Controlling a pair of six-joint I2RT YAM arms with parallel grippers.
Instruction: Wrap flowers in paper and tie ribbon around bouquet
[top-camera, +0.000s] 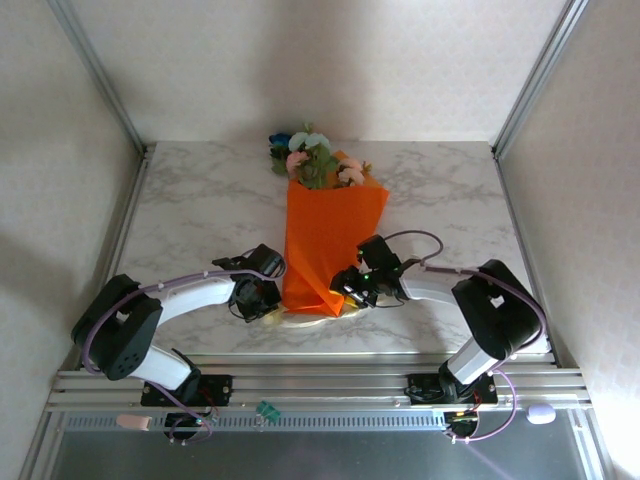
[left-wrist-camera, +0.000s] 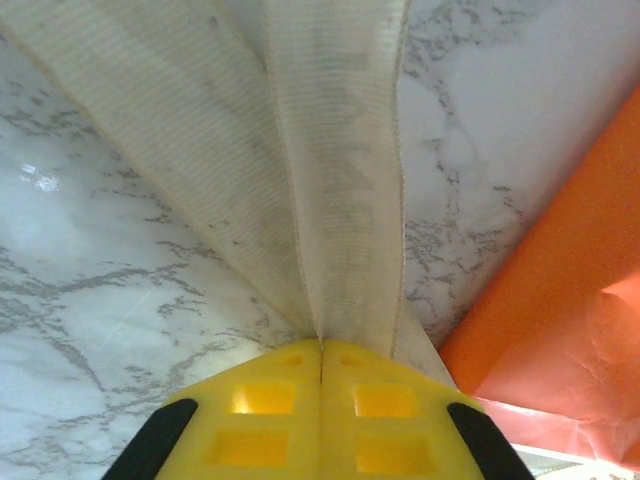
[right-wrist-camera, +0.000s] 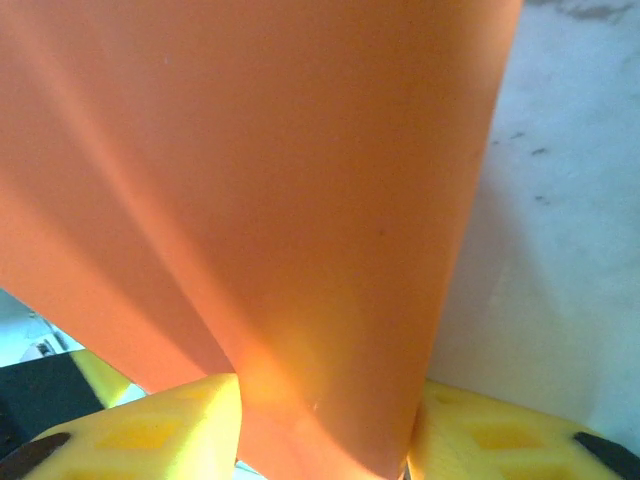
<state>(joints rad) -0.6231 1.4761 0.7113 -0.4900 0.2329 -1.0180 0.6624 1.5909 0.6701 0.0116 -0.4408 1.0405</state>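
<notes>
Your left pincer (left-wrist-camera: 321, 345) is pinched fully shut on the thin cream-white ribbon strip (left-wrist-camera: 300, 180), which fans out ahead of its tips over the marble table (left-wrist-camera: 90, 260). Just right of it lies the orange paper cone bouquet (top-camera: 325, 245); your right pincer (right-wrist-camera: 322, 390), half open, straddles its narrow end. You're at the tying step, I judge: next, carry the ribbon across the cone.
</notes>
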